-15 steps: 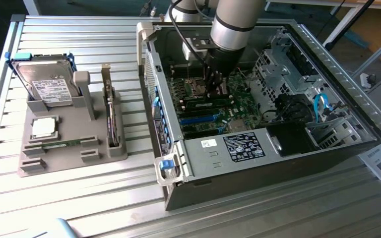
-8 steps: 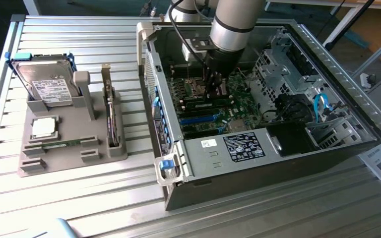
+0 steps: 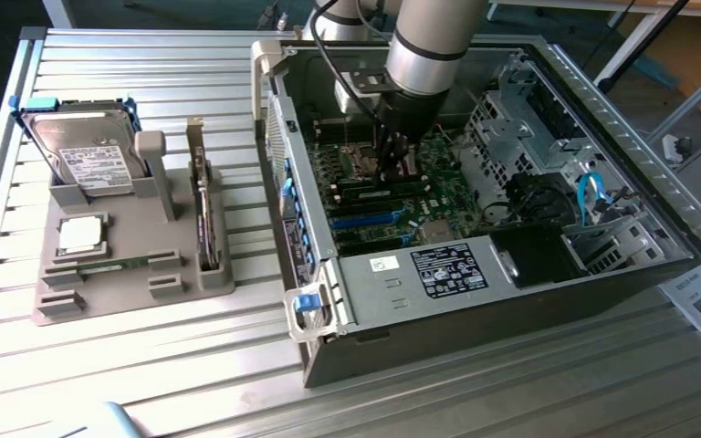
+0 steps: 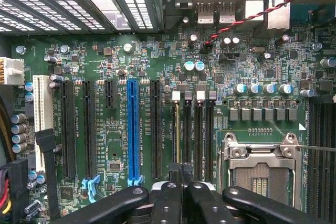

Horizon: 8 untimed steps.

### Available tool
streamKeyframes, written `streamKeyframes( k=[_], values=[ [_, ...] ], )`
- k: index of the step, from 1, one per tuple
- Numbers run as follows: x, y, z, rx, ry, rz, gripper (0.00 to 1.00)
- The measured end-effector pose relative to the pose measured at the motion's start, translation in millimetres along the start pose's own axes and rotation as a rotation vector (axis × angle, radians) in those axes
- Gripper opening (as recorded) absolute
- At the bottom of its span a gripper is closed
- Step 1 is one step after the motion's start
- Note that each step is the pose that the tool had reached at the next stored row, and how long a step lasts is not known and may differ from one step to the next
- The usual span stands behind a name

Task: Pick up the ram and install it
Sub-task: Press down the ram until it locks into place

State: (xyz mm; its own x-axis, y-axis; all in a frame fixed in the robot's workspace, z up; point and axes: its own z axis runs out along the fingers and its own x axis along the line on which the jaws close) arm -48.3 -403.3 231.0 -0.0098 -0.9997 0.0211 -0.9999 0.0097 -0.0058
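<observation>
1. Exterior view, the work area: open computer case (image 3: 533,246) lying on a slatted table (image 3: 143,383), motherboard (image 3: 430,196) facing up. Grey parts tray (image 3: 120,292) on the exterior view's left of the case, with hard drive (image 3: 83,151) standing at the far end and square processor chip (image 3: 83,234) lying flat.
2. Exterior view, the arm: reaching down into the case, gripper (image 3: 390,173) low over the motherboard, near its middle.
3. Exterior view, the task's thing: ram (image 3: 113,265), a thin green stick, lying in a tray groove just nearer than the processor chip. Well apart from the jaws, outside the case.
4. Wrist view: gripper (image 4: 181,171) with jaws closed together, nothing visibly held. Directly ahead, the memory slots (image 4: 193,129), beside the open processor socket (image 4: 260,166).
5. Wrist view, uncertain: pale yellowish line inside the memory slot nearest the blue slot (image 4: 133,129), in line with the jaws. Impossible to tell whether another stick or the slot's bare contacts.
6. Judgement on doing this well: grip by the flat faces at mid-length, keep level, match the slot line, press straight and evenly.
</observation>
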Motion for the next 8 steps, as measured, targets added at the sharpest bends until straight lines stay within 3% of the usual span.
streamKeyframes(
  k=[8],
  values=[
    [0.0, 0.0, -3.7, -0.0003, -0.0002, 0.0, 0.11]
  ],
)
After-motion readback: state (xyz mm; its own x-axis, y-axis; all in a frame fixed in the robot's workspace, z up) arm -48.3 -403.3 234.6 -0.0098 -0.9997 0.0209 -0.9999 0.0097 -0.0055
